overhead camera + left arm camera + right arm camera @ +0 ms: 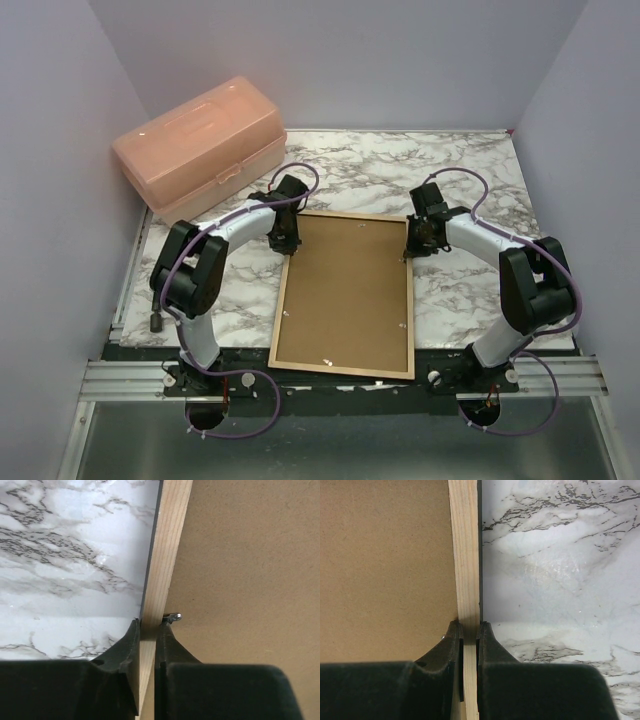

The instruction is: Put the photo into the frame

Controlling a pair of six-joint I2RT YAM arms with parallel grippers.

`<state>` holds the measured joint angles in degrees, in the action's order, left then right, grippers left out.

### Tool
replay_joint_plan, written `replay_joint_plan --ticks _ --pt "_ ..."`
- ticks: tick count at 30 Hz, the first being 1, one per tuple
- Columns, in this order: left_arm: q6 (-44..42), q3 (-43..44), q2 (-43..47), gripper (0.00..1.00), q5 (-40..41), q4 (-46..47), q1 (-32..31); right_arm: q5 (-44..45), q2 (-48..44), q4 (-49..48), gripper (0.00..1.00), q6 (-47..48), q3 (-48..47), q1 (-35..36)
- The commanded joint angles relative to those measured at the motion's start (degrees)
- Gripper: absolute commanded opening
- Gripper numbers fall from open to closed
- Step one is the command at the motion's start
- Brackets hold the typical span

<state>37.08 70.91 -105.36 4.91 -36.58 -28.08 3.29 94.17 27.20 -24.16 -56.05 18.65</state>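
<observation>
Marble table [470, 290]: frame [284, 295] lies back-up, long axis near-to-far, between my arms. At its far end my left gripper [149, 625] pinches the left rail and my right gripper [469, 626] the right rail. No photo in view.

White links [240, 225], black joints [195, 275], purple cables [316, 180]; left tool [149, 624], right tool [468, 625] black.

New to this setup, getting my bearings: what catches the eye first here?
A picture frame lies back-up on the marble table, brown board filling it. The left gripper and right gripper each pinch a side rail near its far end. A peach plastic box sits far left.
</observation>
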Motion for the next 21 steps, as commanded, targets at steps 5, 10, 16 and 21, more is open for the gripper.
replay_joint_plan --ticks 5,10,16,21 --pt "-0.7 -3.7 -2.4 0.00 -1.3 2.7 -0.3 -4.8 -0.1 -2.0 0.07 -1.4 0.2 0.2" --pt "-0.5 -6.3 1.2 0.00 -4.2 3.9 -0.3 -6.5 1.1 -2.5 0.07 -1.6 -1.9 0.2" --pt "1.1 -13.5 8.1 0.47 -12.5 7.3 -0.3 -9.5 7.5 -2.7 0.07 -1.1 -9.2 0.2" --pt "3.7 -21.3 13.1 0.60 -19.6 11.8 -0.9 -13.0 14.5 -2.4 0.08 -0.4 -17.5 0.2"
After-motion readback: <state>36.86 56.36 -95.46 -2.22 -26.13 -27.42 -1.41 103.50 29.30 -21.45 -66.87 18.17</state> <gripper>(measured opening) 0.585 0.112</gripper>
